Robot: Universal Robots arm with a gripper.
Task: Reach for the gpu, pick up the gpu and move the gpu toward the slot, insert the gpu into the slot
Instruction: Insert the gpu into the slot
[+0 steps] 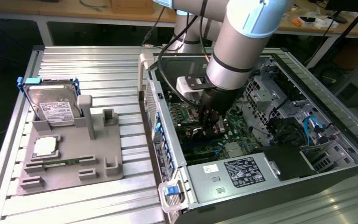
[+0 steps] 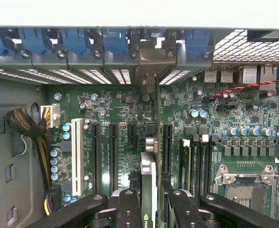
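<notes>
My end effector (image 2: 149,202) grips the gpu (image 2: 149,156) edge-on at lower centre, its long axis running up toward the case's rear brackets (image 2: 151,57).

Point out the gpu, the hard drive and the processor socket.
gpu (image 2: 149,175): wrist view, the card's top edge, seen edge-on between the claw's fingers.
hard drive (image 1: 53,103): exterior view, its white label.
processor socket (image 2: 244,183): wrist view, its metal frame.
</notes>
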